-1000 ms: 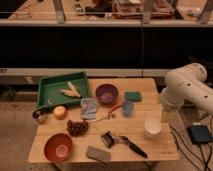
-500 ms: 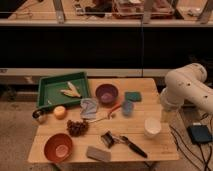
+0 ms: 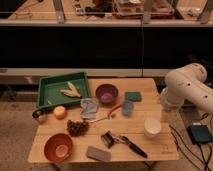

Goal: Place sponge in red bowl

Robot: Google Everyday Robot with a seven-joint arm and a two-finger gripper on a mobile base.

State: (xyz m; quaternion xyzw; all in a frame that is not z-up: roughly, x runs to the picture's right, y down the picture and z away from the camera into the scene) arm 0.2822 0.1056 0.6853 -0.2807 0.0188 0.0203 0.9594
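The teal-green sponge (image 3: 133, 96) lies flat on the wooden table (image 3: 160, 150), at the back and just right of the purple bowl (image 3: 107, 93). The red bowl (image 3: 58, 147) stands empty at the front left corner, far from the sponge. My white arm (image 3: 187, 89) hangs over the table's right edge. The gripper (image 3: 167, 114) is at the arm's lower end, right of the white cup (image 3: 152, 127) and apart from the sponge. It holds nothing that I can see.
A green tray (image 3: 50, 97) at the back left holds a yellowish item. Across the middle lie an orange (image 3: 60, 112), grapes (image 3: 77, 127), a grey-blue cloth (image 3: 90, 107) and a light-blue cup (image 3: 128, 107). A grey block (image 3: 98, 153) and black brush (image 3: 122, 141) lie in front.
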